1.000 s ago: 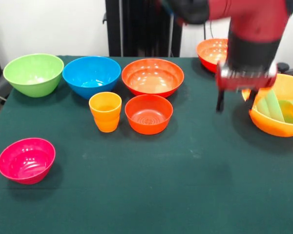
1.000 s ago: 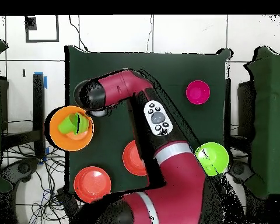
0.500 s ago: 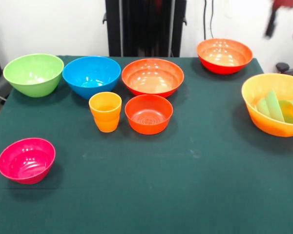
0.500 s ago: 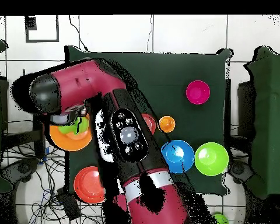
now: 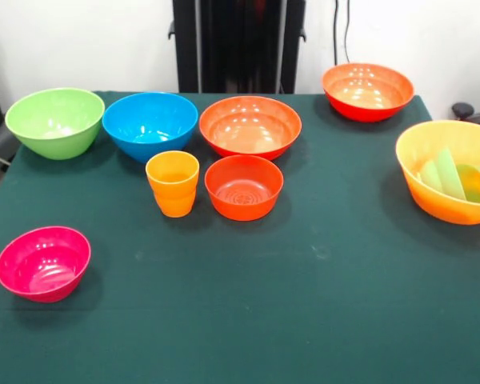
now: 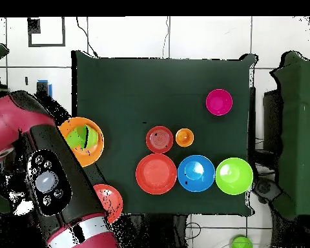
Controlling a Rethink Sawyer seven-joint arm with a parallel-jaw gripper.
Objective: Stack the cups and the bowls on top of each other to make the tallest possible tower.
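The largest orange bowl stands at the right table edge. A translucent green cup lies tilted inside it beside a small green bowl. In the overhead view the same orange bowl is partly covered by my arm. The orange cup stands upright next to the small red-orange bowl. Behind them are green, blue and red-orange bowls in a row. A pink bowl sits alone at the near left. No gripper shows in either view.
Another red-orange bowl sits at the far right corner; overhead, this bowl is half hidden by the arm. The arm hangs past the table's left side in the overhead view. A green object lies off the table.
The arm has swung away from the orange bowl and left the front view. Overhead, it has moved off the table toward the left edge. The bowls and cups have not moved.
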